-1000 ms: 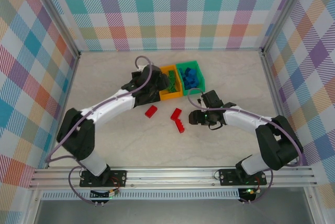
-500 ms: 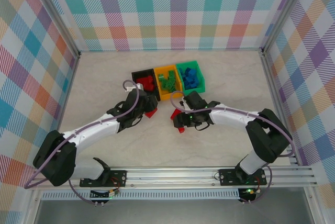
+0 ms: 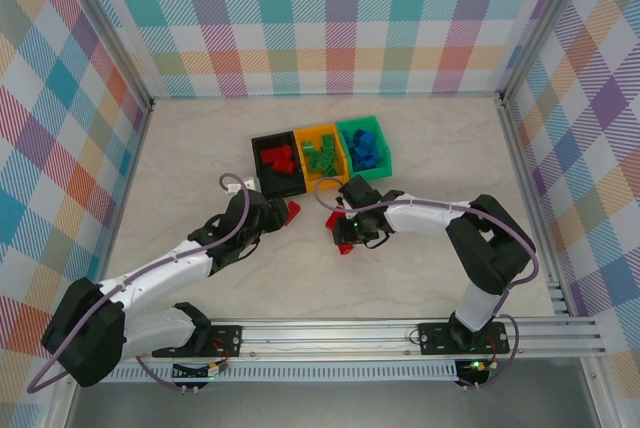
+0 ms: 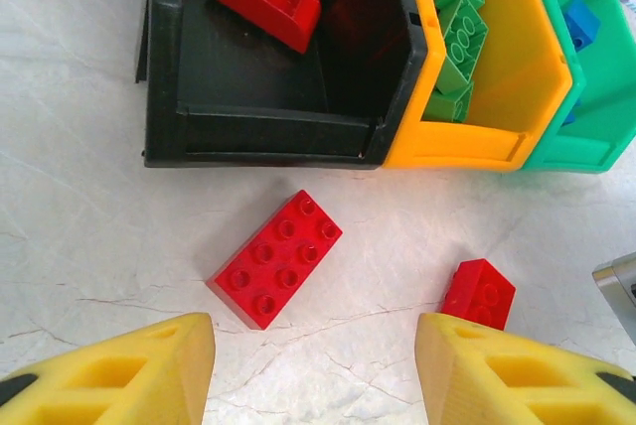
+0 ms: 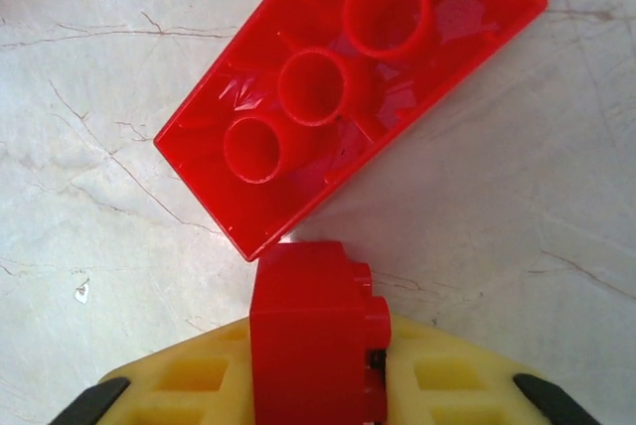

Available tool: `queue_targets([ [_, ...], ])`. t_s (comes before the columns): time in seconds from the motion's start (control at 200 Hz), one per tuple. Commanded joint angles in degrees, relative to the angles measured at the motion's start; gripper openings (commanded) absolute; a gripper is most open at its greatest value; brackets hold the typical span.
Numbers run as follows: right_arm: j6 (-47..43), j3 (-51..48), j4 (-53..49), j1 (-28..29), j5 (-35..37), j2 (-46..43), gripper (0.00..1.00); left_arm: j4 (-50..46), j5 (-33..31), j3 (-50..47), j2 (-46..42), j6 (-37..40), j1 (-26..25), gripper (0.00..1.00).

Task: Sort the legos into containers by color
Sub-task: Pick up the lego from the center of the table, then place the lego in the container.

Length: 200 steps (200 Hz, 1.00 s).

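Observation:
My left gripper [image 4: 313,351] hangs open over the table, with its yellow fingers [image 4: 109,370] wide apart. Just beyond them lies a red two-by-four lego [image 4: 276,258] studs up, in front of the black bin [image 4: 268,132]. From above, the left gripper [image 3: 277,214] sits next to this brick [image 3: 291,210]. My right gripper [image 5: 318,375] is shut on a small red lego [image 5: 318,336], whose corner touches an upside-down red lego [image 5: 348,87] on the table. The right gripper [image 3: 344,236] is right of the left one.
The three joined bins stand behind the grippers. The black bin [image 3: 256,153] holds red bricks, the orange-yellow bin [image 3: 323,186] green ones and the green bin [image 3: 373,173] blue ones. A small red brick [image 4: 479,293] lies right of the left fingers. Metal rails edge the table.
The left arm drew back from the black bin toward the near side and now hovers open by the red brick. The right gripper moved left to the red bricks.

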Motion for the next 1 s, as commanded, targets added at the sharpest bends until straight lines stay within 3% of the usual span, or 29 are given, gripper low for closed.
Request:
queue_targets([
  [0.0, -0.5, 2.4, -2.3, 0.3, 1.1, -2.4, 0.26, -1.6, -2.3, -1.4, -2.9, -0.8, 0.1, 0.55],
  [0.355, -2.8, 12.6, -3.8, 0.3, 1.0, -4.9, 0.26, -3.4, -2.2, -6.6, -8.3, -3.7, 0.1, 0.55],
  [0.995, -8.0, 46.0, -9.1, -0.2, -1.1, 16.2, 0.27, -12.1, 1.0, -13.5, -21.0, -9.4, -0.1, 0.56],
])
